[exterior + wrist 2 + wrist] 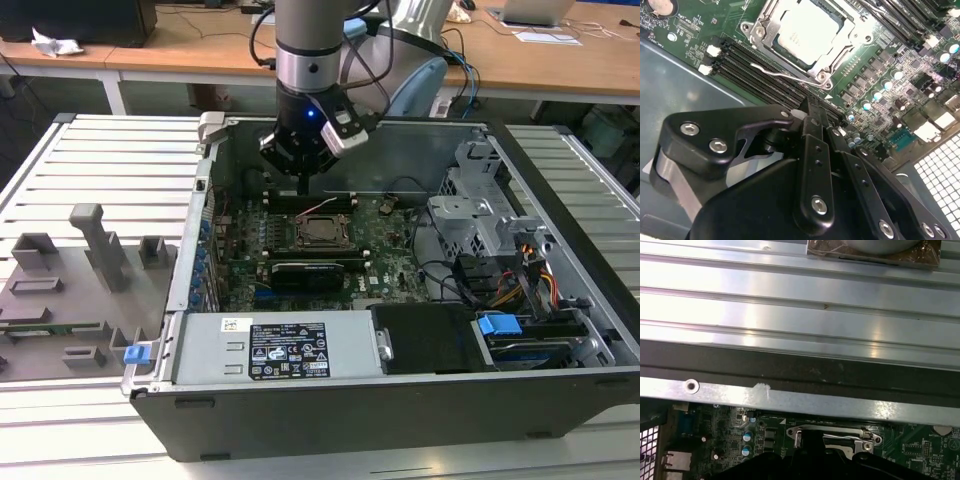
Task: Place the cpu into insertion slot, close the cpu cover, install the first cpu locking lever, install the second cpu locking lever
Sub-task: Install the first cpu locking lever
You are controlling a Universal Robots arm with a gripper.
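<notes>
Nearest in the exterior view, the power supply (285, 348) carries a white-and-black label, its print too small to read. Beyond it the cpu (322, 230) sits in the slot (303, 244) on the green board (390, 262), cover (837, 57) down around it. Farther back, the pincer (304, 184) hovers over the slot's far edge, fingers drawn together, gripping nothing.
</notes>
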